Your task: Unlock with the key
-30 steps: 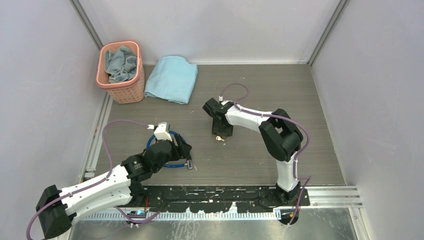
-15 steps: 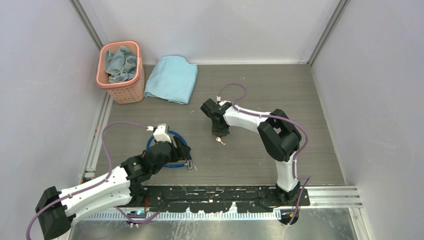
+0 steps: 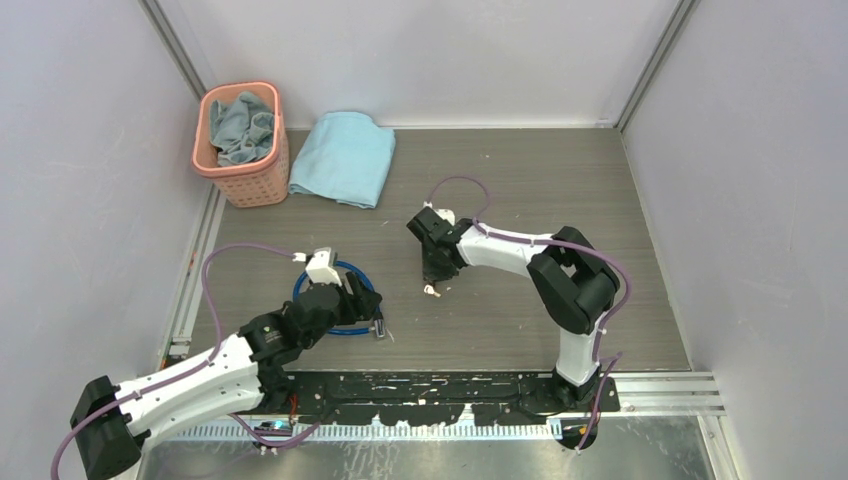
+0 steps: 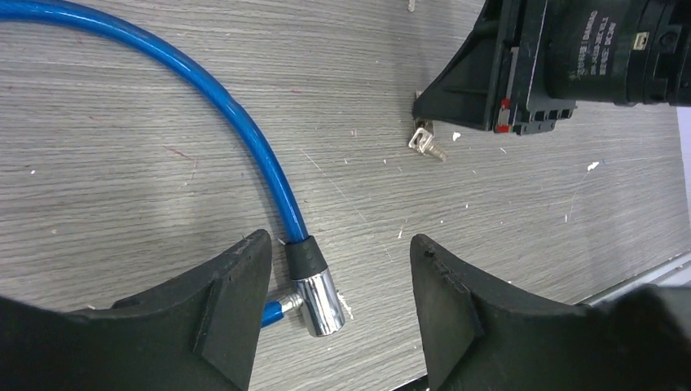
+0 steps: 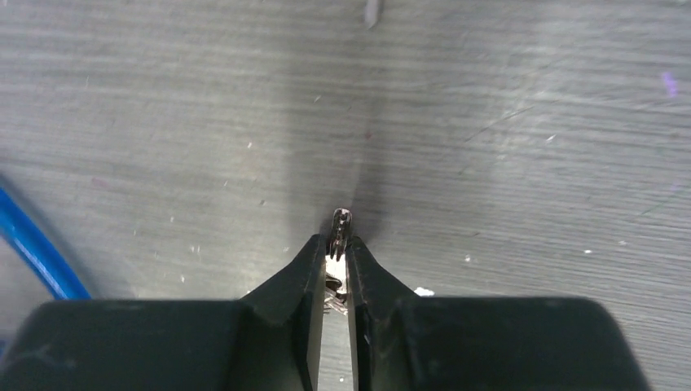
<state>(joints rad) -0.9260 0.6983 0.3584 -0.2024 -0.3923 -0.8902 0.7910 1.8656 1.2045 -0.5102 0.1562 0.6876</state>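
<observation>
Right wrist view has the right gripper (image 5: 336,251) pinched nearly shut on the key (image 5: 340,224), whose tip pokes out between the fingertips just over the table (image 5: 530,122) (near the blue cable (image 4: 244,122)), while the left gripper (image 4: 336,244) hangs wide open, holding nothing, above the cable's silver end (image 4: 319,301).

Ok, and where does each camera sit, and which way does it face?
Top: above and behind the bases, looking down on the table; left arm and right arm show whole.
Left wrist: low over the cable, facing the right gripper; its own open fingers at the bottom.
Right wrist: looking down at the table; its fingers pinch the key.
Shared: both wrist views show key and cable.
</observation>
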